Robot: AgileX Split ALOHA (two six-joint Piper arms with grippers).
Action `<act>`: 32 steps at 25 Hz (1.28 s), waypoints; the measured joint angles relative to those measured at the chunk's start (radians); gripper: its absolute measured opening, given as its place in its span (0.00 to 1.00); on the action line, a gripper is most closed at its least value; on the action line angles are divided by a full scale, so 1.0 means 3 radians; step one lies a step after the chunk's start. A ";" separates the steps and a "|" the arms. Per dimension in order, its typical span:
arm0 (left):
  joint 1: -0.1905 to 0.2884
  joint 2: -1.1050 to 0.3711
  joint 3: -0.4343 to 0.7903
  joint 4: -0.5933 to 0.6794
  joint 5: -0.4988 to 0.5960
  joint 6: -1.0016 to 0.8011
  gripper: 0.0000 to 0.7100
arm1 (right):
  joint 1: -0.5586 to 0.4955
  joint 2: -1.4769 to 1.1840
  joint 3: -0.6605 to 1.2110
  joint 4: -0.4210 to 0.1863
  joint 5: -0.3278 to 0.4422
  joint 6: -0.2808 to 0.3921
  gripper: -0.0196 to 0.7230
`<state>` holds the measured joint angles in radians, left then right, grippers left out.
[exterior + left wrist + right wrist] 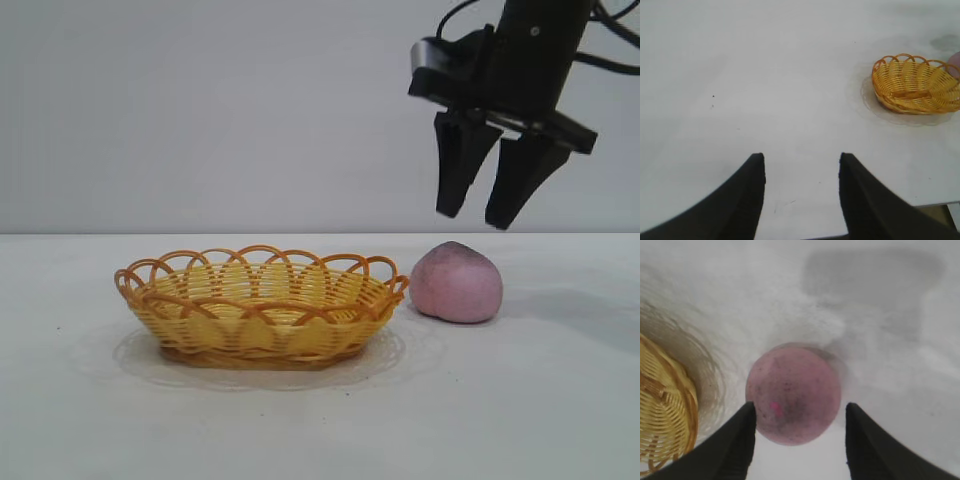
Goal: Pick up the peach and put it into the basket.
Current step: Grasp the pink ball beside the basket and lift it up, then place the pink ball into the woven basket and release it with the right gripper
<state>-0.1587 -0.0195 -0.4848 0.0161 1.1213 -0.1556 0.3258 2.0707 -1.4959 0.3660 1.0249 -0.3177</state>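
The pink-mauve peach (457, 283) sits on the white table just right of the yellow-orange wicker basket (262, 303), close to its rim. My right gripper (481, 214) hangs open and empty in the air a short way above the peach. In the right wrist view the peach (792, 392) lies below and between the spread fingers (798, 406), with the basket's edge (662, 410) beside it. My left gripper (801, 158) is open and empty, away from the basket (916, 84); it does not show in the exterior view.
The white table (320, 420) stretches round the basket and peach, with a plain wall behind. The table's near edge (935, 204) shows in the left wrist view.
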 joint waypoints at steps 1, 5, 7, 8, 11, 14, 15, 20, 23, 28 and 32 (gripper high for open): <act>0.0077 0.0000 0.0000 0.0000 0.0000 0.0000 0.42 | 0.0008 0.0064 0.0000 0.0007 0.0000 -0.0006 0.54; 0.0399 0.0000 0.0000 0.0000 0.0000 0.0000 0.42 | 0.0014 0.0273 0.0000 0.0021 -0.0021 -0.0076 0.17; 0.0462 0.0000 0.0000 0.0000 0.0000 0.0000 0.42 | 0.0014 0.0238 0.0000 0.0023 -0.0079 -0.0098 0.09; 0.0468 0.0000 0.0000 0.0000 0.0000 0.0000 0.42 | 0.0020 0.0180 0.0000 0.0023 -0.0094 -0.0105 0.10; 0.0484 0.0000 0.0000 0.0000 0.0000 0.0000 0.42 | 0.0095 -0.0101 0.0000 0.0088 -0.0099 -0.0239 0.03; 0.0484 0.0000 0.0000 0.0000 0.0000 0.0000 0.42 | 0.0285 -0.0429 0.0000 0.0352 -0.0156 -0.0471 0.03; 0.0484 0.0000 0.0000 0.0000 0.0000 0.0000 0.42 | 0.0363 -0.0494 0.0000 0.0423 -0.0156 -0.0529 0.03; 0.0484 0.0000 0.0000 0.0000 0.0000 0.0000 0.42 | 0.0808 -0.0333 0.0000 0.0501 -0.0170 -0.0609 0.03; 0.0484 0.0000 0.0000 0.0000 0.0000 0.0000 0.42 | 0.0974 -0.0153 0.0000 0.0501 -0.0207 -0.0617 0.03; 0.0484 0.0000 0.0000 0.0000 0.0000 0.0000 0.42 | 0.1052 0.0078 0.0000 0.0501 -0.0235 -0.0620 0.03; 0.0484 0.0000 0.0000 0.0000 0.0000 0.0000 0.42 | 0.1060 0.0103 0.0000 0.0501 -0.0261 -0.0604 0.10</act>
<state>-0.0136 -0.0195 -0.4848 0.0161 1.1213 -0.1556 0.6436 2.1015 -1.4959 0.5162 0.9466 -0.4989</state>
